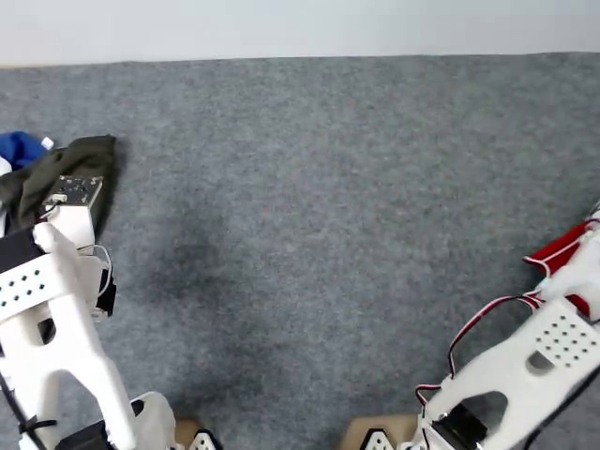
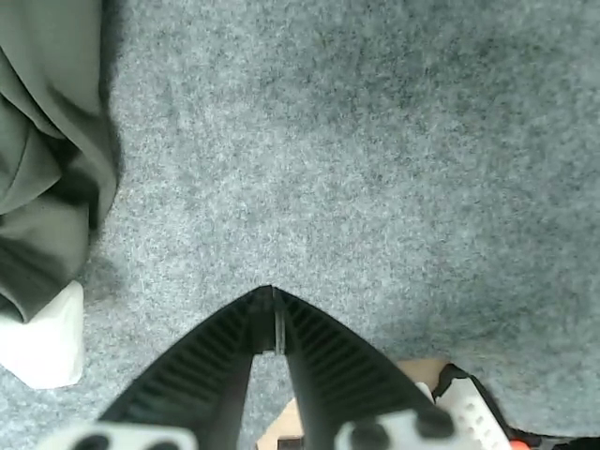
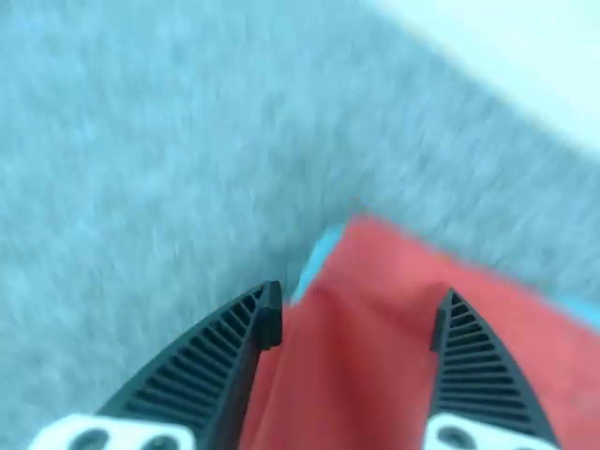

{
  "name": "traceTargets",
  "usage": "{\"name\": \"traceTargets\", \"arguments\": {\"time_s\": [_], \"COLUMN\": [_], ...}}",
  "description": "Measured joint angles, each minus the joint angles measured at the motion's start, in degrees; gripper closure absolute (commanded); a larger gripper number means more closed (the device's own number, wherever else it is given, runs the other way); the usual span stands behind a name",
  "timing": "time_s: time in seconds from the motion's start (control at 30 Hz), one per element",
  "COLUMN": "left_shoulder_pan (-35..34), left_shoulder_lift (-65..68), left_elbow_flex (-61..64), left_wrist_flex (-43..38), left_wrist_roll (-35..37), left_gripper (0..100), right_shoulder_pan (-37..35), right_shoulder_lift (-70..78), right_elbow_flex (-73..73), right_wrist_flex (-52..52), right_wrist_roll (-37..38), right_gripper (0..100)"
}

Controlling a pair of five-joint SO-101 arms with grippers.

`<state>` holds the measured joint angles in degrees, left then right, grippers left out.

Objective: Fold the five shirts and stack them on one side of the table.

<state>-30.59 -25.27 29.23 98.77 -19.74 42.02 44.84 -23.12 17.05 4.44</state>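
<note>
R hand (image 3: 361,302) open, straddling crumpled red cloth shirt (image 3: 370,394), which sits betw. its tips. L hand (image 2: 273,314) shut, empty; dark olive cloth shirt (image 2: 42,178) just beside it.

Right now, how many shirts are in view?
3. A blue shirt at the table's far left edge, an olive shirt beside it, a red shirt at the right edge. A pale blue edge by the red one may be a fourth; others may be hidden.
</note>
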Motion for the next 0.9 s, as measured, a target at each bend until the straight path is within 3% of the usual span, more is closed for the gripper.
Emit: {"name": "traceTargets", "arguments": {"time_s": [0.27, 0.5, 0.9], "left_shoulder_pan": [0.0, 0.0, 0.0], "left_shoulder_lift": [0.0, -4.84, -18.29], "left_elbow_flex": [0.0, 0.0, -0.35], "left_wrist_flex": [0.0, 0.0, 0.18], "left_wrist_roll": [0.0, 0.0, 0.0], "left_gripper": [100, 100, 100], "right_shoulder_pan": [-1.41, -7.38, -19.52], "right_shoulder_lift": [-16.35, -28.22, -33.14], "right_elbow_flex": [0.0, 0.0, 0.0], "right_wrist_flex": [13.54, 38.33, 80.18], "right_wrist_roll": [-5.98, -6.24, -1.85], "right_gripper": [73.6, 73.6, 73.6]}}
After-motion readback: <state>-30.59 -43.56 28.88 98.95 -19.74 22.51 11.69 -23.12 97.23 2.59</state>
